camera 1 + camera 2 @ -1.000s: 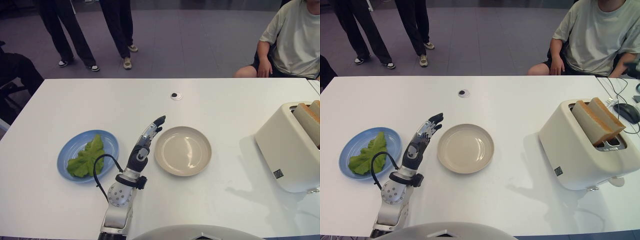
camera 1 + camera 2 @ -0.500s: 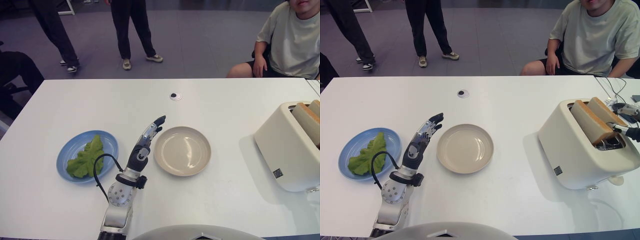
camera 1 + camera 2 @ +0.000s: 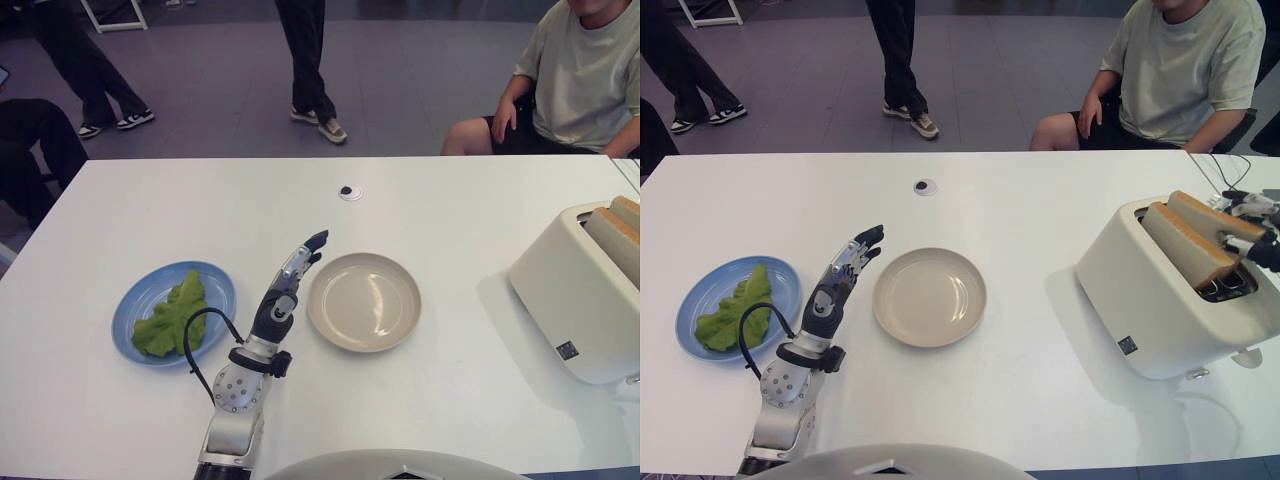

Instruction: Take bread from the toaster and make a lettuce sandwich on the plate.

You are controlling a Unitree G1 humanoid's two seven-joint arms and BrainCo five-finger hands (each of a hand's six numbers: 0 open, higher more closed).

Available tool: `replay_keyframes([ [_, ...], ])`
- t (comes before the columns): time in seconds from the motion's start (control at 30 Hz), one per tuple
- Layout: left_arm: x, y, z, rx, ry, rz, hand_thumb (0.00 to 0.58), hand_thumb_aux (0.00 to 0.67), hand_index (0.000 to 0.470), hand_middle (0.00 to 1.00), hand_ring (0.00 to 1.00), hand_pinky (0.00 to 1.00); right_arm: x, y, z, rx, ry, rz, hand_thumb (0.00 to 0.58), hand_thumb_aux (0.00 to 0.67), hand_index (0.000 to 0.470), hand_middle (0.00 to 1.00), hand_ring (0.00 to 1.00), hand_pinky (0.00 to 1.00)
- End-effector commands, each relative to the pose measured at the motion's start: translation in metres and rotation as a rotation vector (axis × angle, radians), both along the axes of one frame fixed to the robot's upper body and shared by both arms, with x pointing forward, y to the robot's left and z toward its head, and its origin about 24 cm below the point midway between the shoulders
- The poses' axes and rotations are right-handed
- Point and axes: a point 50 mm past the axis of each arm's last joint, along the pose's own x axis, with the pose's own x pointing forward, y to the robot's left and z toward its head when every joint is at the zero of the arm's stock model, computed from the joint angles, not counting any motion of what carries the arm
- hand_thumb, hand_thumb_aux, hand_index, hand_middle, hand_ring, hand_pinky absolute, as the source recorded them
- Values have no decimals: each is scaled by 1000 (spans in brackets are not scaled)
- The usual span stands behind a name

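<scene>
Right eye view: left hand [image 3: 830,295] is held upright above the table, fingers straight, holding nothing; plate [image 3: 930,335] right of it, lettuce [image 3: 728,315] left. Right hand [image 3: 1252,232] at toaster [image 3: 1150,310] bread [image 3: 1185,243], grip unclear.

Left hand [image 3: 283,298] raised, fingers straight, empty — pointing forward-right; right hand [image 3: 1258,243] raised, far right

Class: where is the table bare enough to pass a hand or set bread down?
Free: the stretch between beige plate and toaster; the far strip around the black disc. Crowded: the left robot hand is between blue plate and beige plate.
</scene>
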Motion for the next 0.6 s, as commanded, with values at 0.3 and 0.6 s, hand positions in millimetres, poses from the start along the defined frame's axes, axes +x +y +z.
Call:
replay_keyframes([
  [0.3, 3, 2, -4, 6, 12, 11, 0, 0, 0, 0, 0, 0, 8, 78, 86, 428, -389, 405, 580, 670, 470, 0, 0, 0],
  [0.6, 9, 6, -7, 5, 3, 14, 0, 0, 0, 0, 0, 0, 15, 197, 13, 532, -72, 803, 580, 670, 470, 0, 0, 0],
])
